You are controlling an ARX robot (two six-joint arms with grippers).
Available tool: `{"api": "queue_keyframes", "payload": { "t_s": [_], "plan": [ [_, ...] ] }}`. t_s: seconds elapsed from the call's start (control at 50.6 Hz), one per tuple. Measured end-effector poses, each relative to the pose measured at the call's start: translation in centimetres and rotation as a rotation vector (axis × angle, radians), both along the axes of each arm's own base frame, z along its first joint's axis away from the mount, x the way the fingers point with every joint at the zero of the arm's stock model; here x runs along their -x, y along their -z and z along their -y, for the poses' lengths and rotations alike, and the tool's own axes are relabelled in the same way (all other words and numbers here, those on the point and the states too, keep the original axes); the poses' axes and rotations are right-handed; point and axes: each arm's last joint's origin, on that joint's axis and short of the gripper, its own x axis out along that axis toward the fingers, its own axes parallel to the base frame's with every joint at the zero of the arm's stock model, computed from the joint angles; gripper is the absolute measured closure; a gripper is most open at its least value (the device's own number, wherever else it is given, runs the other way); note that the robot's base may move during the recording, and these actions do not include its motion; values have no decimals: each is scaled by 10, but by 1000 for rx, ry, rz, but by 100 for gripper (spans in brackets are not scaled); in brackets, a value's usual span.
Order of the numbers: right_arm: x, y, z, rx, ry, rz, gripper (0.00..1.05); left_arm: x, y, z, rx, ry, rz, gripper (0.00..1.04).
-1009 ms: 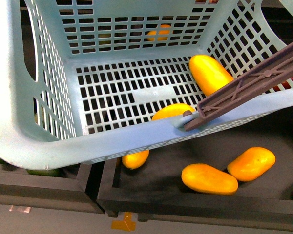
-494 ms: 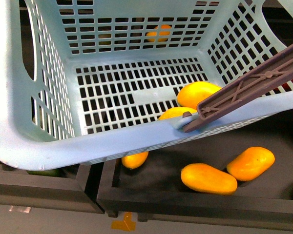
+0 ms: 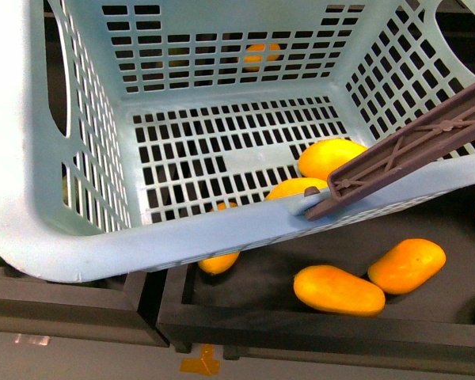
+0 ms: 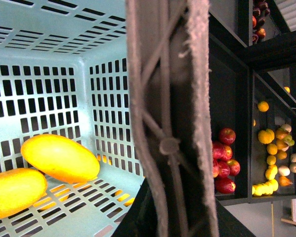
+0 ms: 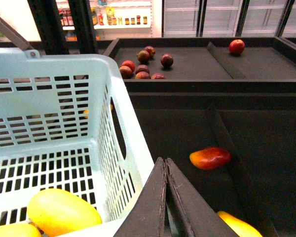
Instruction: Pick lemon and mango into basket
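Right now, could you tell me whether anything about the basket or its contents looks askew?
Yes: the basket looks tilted, its near rim slanting across the front view. The mango and a second yellow fruit lie bunched against its near wall, by the brown-grey handle. Nothing looks spilled or damaged.

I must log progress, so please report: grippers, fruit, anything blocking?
Right gripper shut, empty, near basket. Left jaws: cannot tell, handle fills the view. Two yellow fruits in basket. Handle lies across basket, close to them.
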Motion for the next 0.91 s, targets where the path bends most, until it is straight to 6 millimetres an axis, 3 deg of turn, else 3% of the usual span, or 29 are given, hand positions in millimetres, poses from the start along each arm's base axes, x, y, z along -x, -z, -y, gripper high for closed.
{"api": "queue_keyframes", "payload": {
  "t_s": [0.336,0.91],
  "plan": [
    [17,11,0,0,0,17,103,0,0,0,-2,0,1,100],
    [34,7,0,1,0,30,103,0,0,0,-2,-1,2,100]
  ]
}}
